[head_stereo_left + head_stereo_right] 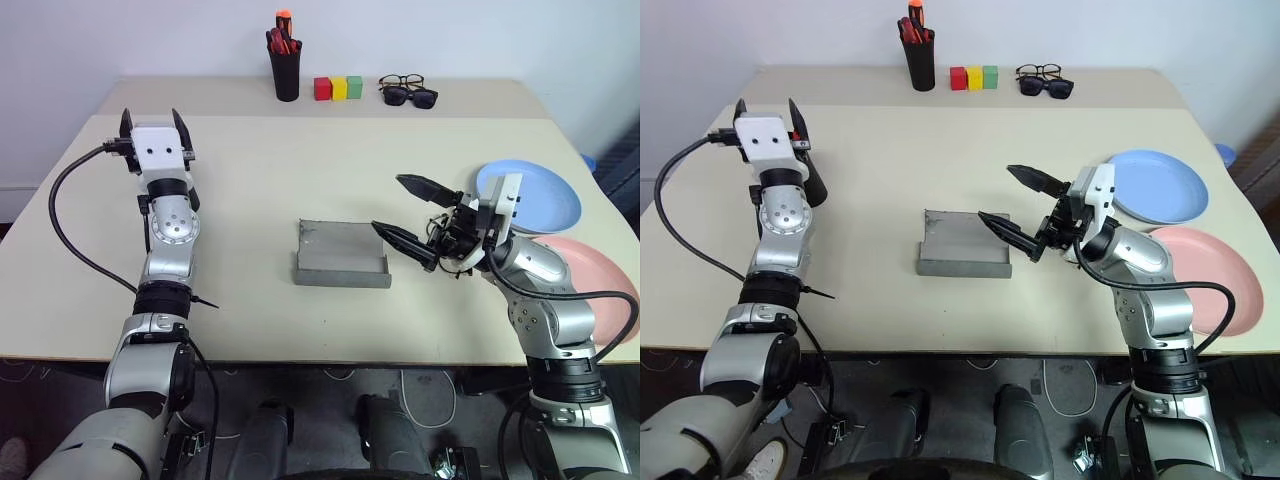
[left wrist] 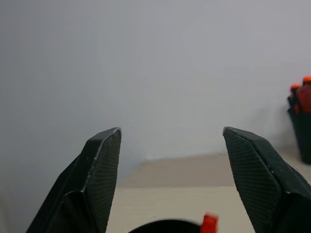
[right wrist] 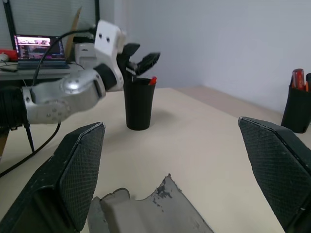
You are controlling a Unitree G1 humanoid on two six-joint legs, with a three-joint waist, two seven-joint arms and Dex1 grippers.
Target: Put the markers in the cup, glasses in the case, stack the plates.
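My left gripper (image 1: 151, 116) is raised over the table's far left, open, with nothing between its fingers (image 2: 104, 170). Just under it stands the black cup (image 3: 139, 104), and a marker's red cap (image 3: 153, 80) sticks out above the rim. The grey case (image 1: 340, 255) lies in the middle of the table. At its right end my right gripper (image 1: 388, 204) hovers open and empty. The light blue plate (image 1: 545, 195) and the pink plate (image 1: 600, 285) lie side by side at the right, the pink one partly behind my right arm. The glasses are mostly hidden under my right gripper.
Along the back edge stand a slim black holder of red-orange pens (image 1: 286, 70), red, yellow and green blocks (image 1: 338, 88), and black-framed spectacles with dark sunglasses (image 1: 408, 92). A black cable (image 1: 70, 230) loops off my left arm over the table's left side.
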